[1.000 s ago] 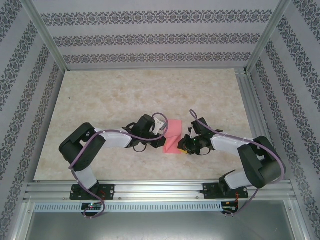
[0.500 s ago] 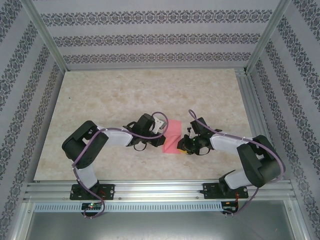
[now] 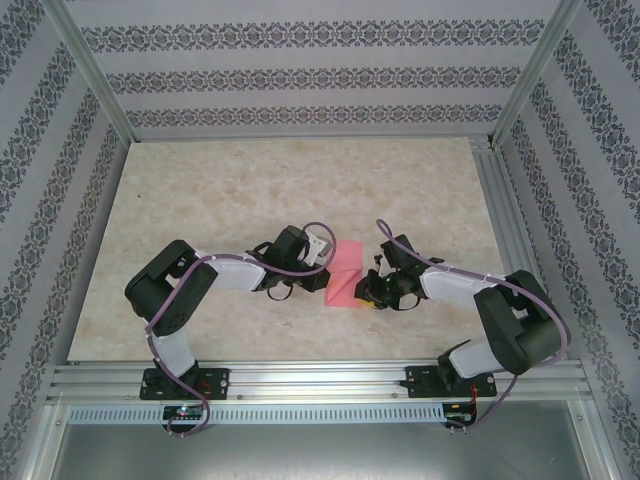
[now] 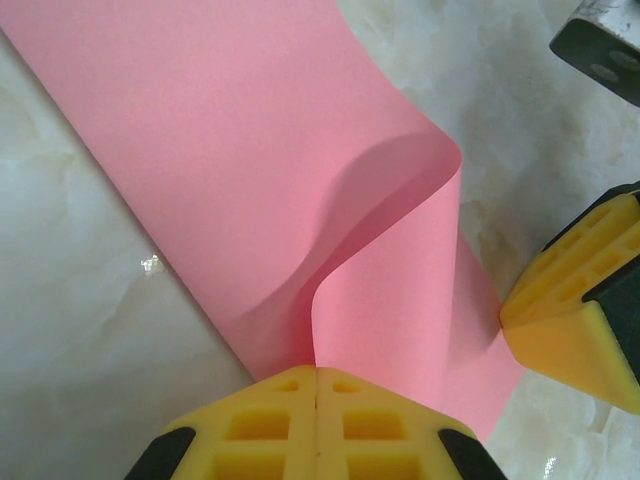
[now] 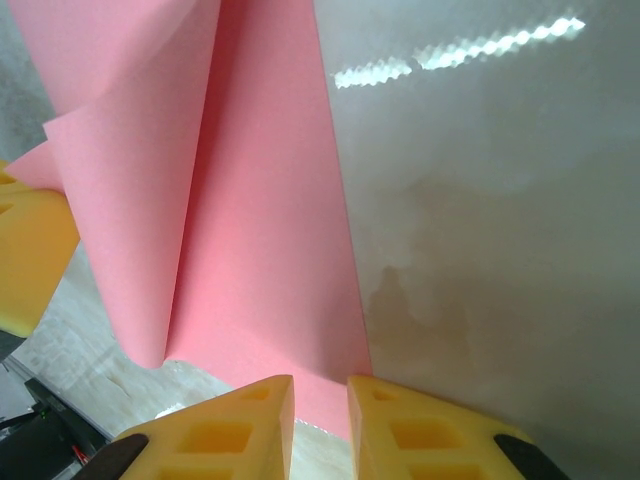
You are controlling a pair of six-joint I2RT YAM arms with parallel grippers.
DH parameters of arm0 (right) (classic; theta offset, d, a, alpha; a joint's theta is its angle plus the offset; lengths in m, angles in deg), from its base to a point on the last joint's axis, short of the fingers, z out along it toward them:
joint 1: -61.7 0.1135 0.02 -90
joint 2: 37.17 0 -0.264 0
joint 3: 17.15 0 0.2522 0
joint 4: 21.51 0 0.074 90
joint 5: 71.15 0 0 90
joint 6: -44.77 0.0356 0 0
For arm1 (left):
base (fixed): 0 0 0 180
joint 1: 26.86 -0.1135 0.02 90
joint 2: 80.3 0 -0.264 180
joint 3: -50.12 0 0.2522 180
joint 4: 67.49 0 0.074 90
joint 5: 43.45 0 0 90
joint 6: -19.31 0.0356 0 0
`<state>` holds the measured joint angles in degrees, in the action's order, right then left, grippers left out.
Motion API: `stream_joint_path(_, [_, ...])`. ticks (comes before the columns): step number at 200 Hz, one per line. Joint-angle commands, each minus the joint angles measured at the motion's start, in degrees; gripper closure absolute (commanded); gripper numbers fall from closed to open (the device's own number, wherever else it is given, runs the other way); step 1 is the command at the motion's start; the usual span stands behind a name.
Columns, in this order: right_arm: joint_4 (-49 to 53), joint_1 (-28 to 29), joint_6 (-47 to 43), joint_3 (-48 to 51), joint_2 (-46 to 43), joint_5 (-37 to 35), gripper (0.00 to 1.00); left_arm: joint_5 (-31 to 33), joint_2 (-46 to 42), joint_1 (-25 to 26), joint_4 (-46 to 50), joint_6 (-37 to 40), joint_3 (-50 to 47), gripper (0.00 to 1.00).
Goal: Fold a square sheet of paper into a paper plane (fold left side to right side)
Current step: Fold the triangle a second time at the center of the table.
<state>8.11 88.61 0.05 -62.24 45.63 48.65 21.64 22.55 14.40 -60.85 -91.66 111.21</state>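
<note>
Clamps left edge of square sheet of paper in left gripper, curling it rightward for fold — rest flat, table centre. Sets right gripper, slightly parted, at right edge — probably anchoring.

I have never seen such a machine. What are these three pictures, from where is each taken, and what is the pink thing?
It is a robot with two arms, bolted at the near edge of a table. The wide picture comes from a fixed camera above and behind them. The two close pictures come from cameras on the wrists, so each shows its own yellow fingers. The pink thing is a sheet of paper on the table. The left gripper is shut on one edge and holds it up, so the paper curls over. The right gripper is at the opposite side, fingers slightly apart; whether it touches the paper I cannot tell.
</note>
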Motion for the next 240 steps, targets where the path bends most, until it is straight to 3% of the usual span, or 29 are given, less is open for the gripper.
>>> stream_joint_path(1, [1.41,0.50,-0.82,-1.02,0.75,-1.86,0.78,0.76,1.11,-1.01,0.52,1.89,1.41,1.00])
stream_joint_path(139, [0.76,0.51,-1.00,-1.27,1.05,-1.27,0.77,0.53,3.16,-1.35,-0.09,1.64,1.99,1.00])
stream_joint_path(198, [0.59,-0.98,-1.04,-3.86,-5.08,0.92,0.77,0.39,3.11,-1.35,0.26,1.81,1.65,1.00])
stream_joint_path(240, [-7.98,-0.23,4.22,-3.82,-4.20,1.79,0.79,0.27,3.18,-1.35,-0.05,1.68,1.46,1.00])
